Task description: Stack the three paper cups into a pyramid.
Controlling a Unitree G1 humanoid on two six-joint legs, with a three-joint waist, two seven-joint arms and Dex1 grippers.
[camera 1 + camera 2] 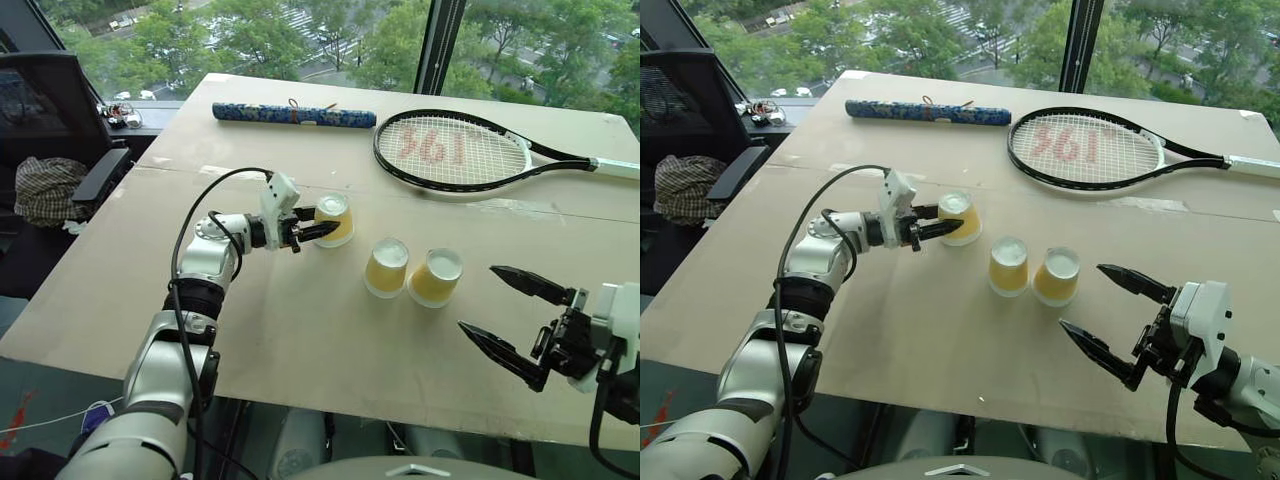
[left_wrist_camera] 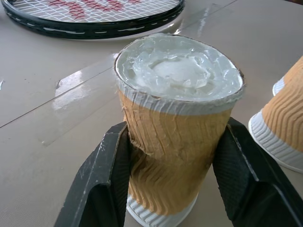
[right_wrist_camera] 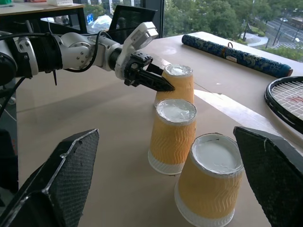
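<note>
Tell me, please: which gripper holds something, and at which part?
The left gripper holds one upside-down paper cup by its ribbed sides. The right gripper is open, empty.

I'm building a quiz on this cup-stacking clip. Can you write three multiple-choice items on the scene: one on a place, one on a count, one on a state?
1. Where does the tennis racket lie?
A. Beyond the cups, toward the window
B. Between the cups and the robot
C. On the floor

2. How many paper cups stand on the table?
A. Two
B. Three
C. Four

3. What is the left tool doing?
A. Hanging open
B. Gripping the racket
C. Shut on the left cup

Answers:
1 A, it lies at the far side of the table.
2 B, left cup, middle cup, right cup.
3 C, its fingers press both sides of the cup.
</note>
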